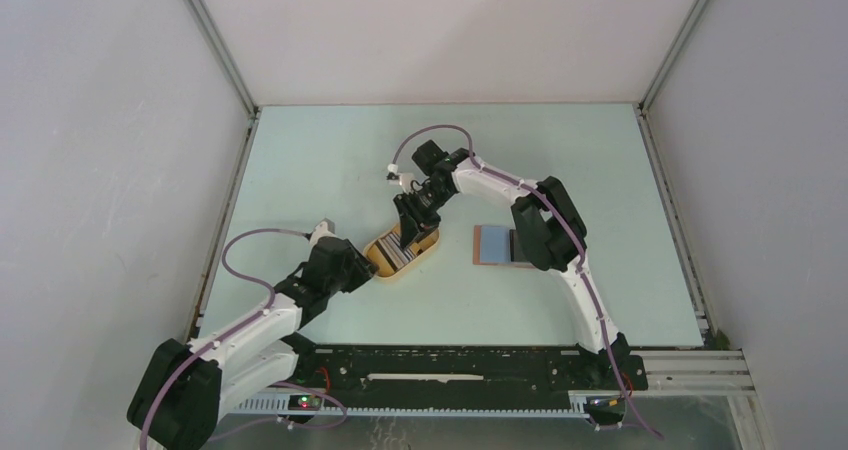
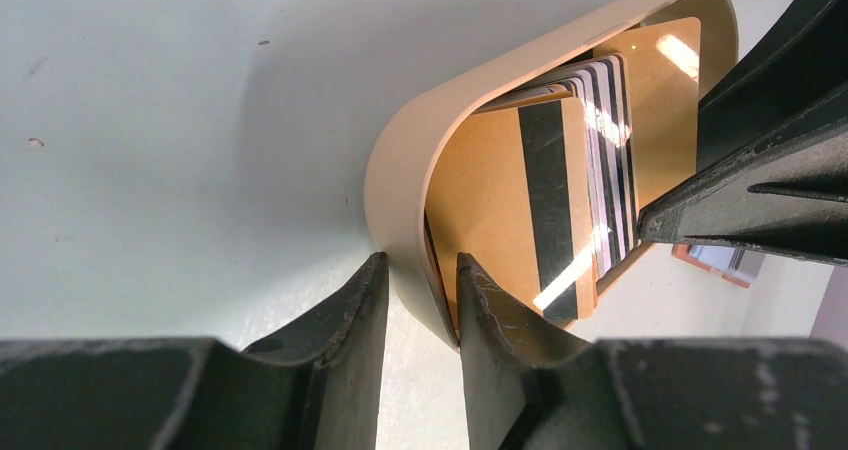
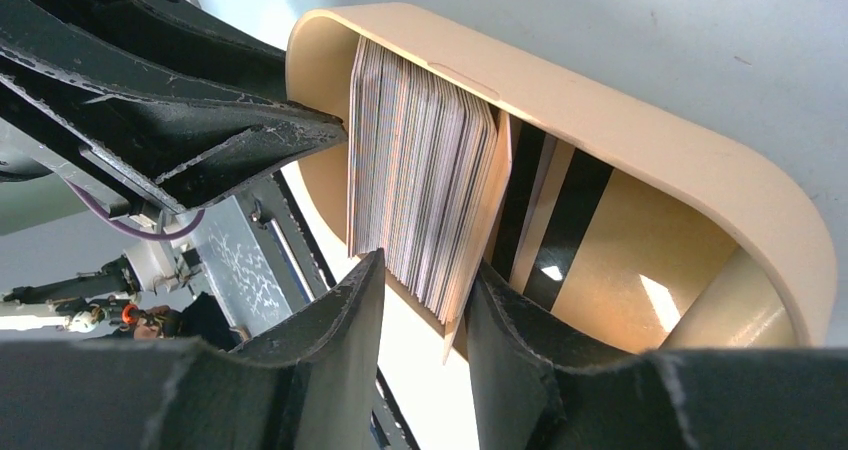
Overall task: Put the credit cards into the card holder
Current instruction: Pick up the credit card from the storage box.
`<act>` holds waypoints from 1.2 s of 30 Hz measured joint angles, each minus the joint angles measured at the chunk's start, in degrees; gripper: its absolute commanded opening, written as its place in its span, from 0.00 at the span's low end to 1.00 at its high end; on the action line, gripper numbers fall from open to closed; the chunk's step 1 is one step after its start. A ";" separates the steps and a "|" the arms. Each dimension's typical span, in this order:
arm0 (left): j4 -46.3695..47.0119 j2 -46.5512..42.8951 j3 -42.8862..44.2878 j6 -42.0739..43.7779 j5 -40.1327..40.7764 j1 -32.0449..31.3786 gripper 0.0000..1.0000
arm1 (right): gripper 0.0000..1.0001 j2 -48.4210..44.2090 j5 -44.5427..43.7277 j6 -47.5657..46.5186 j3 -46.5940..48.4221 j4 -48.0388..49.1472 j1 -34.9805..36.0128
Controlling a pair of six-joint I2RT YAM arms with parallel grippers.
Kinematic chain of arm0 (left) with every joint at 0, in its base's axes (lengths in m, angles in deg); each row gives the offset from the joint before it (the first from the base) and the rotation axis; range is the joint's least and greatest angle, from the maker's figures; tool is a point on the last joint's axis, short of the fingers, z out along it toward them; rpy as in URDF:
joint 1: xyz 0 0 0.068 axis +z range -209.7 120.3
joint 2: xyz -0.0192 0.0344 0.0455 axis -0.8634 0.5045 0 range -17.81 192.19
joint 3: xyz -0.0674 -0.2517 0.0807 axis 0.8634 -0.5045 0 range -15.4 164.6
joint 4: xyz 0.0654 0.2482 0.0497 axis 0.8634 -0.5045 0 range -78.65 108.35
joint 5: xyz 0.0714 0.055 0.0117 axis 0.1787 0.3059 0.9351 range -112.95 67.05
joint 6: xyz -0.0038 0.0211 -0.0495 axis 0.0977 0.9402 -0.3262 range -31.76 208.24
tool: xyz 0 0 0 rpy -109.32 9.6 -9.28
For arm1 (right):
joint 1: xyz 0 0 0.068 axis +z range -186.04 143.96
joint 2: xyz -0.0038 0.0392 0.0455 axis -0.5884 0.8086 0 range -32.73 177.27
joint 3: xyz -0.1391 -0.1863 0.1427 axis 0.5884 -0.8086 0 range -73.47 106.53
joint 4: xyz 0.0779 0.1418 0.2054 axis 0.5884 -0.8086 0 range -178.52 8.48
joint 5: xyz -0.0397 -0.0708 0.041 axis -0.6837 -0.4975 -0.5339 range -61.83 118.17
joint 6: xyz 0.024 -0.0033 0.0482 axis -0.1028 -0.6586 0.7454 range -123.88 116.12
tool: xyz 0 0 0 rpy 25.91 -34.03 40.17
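Plainly the task is at its start. The card holder [image 1: 492,245] lies open on the table [image 1: 330,160] with its blue lining up. It sits to the right of the yellow tray [image 2: 400,170] and apart from it, partly hidden under the right arm's elbow. As far as the overhead view lets me tell, no card is in it.

The credit cards [image 3: 420,180] are all inside the tray. A thick stack stands on edge near one end, and a few tan, black-striped ones lean just behind it.

The left jaws straddle the tray's rounded end wall, one finger outside and one inside, and look clamped on it, which I judge is to steady the tray. The right jaws reach down into the tray and stand on either side of the stack's lower corner, close to both faces. I cannot tell whether they already pinch it.

Nearly everything is left to do. The grip on the stack has to be secured, then the cards lifted clear of the tray wall, carried across to the holder and slid into it. The leaning cards may need a second trip.
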 measured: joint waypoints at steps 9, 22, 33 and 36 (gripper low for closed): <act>0.17 0.24 0.02 0.02 -0.04 0.00 0.35 | 0.38 0.00 -0.02 -0.02 0.00 0.00 -0.50; 0.55 0.59 0.02 0.02 -0.09 0.00 0.35 | 0.29 0.00 -0.46 -0.20 0.00 -0.15 -0.92; 0.55 0.59 0.02 0.02 -0.09 0.00 0.36 | 0.04 0.00 -1.03 -0.63 0.00 -0.44 -1.38; 0.46 0.52 0.07 0.09 -0.09 0.00 0.38 | 0.00 0.00 -2.03 -0.59 0.00 -0.66 -1.38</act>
